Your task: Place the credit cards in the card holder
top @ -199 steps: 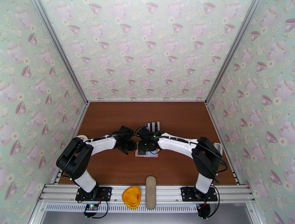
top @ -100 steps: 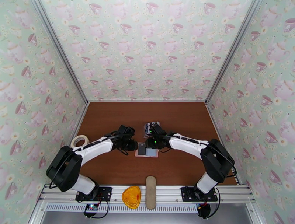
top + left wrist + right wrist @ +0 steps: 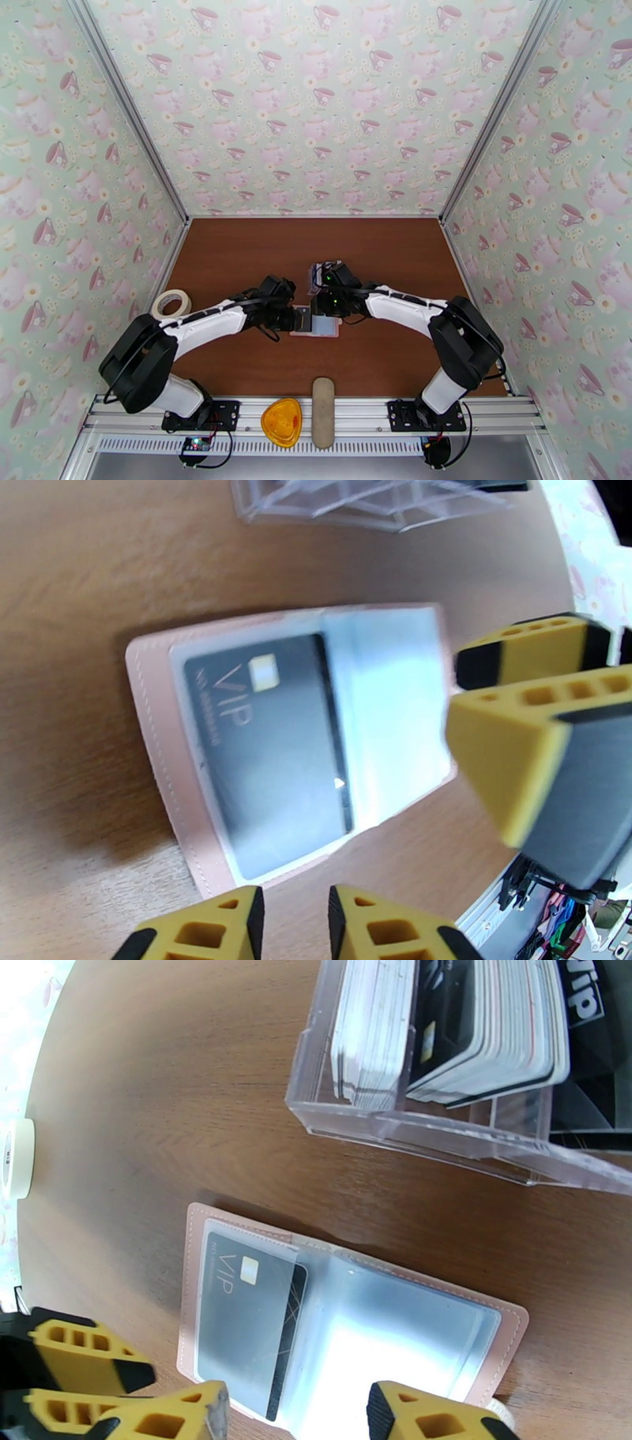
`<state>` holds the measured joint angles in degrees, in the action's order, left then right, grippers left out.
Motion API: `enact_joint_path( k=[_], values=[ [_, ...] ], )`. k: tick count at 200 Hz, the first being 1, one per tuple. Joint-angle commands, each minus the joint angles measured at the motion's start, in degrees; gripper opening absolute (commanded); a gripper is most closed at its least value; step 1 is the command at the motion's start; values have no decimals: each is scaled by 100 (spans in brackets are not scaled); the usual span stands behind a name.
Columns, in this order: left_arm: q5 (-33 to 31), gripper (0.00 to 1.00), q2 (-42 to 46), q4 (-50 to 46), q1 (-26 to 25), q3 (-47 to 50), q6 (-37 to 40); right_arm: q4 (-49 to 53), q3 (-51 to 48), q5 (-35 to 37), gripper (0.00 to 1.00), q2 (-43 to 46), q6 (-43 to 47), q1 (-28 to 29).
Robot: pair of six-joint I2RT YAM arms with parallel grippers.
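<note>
Card holder (image 3: pixel 395 1331) lies open between left gripper (image 3: pixel 294 922) and right gripper (image 3: pixel 299 1414).

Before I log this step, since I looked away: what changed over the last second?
The right hand drew back off the card holder toward the clear rack, open and empty. The left hand moved right to the card holder's left edge, also empty. Card holder and clear rack stayed put.

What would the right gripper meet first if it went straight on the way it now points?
Most likely the open card holder: its empty clear sleeve lies just ahead of the right gripper, though depth is unclear.
</note>
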<state>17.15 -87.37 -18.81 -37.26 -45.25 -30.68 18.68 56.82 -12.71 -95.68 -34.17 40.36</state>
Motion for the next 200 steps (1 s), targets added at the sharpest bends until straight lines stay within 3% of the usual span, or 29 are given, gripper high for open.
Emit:
enact_joint_path(
  k=[1,115,200],
  values=[
    [28,30,-176,264,-28,113,-88,-92,117,-122,51,-156,99,-36],
    [-152,30,-526,337,6,324,-25,-101,145,-128,52,-301,129,-105],
    [-155,37,-592,282,93,377,42,-68,233,24,52,-434,187,-211]
  ],
)
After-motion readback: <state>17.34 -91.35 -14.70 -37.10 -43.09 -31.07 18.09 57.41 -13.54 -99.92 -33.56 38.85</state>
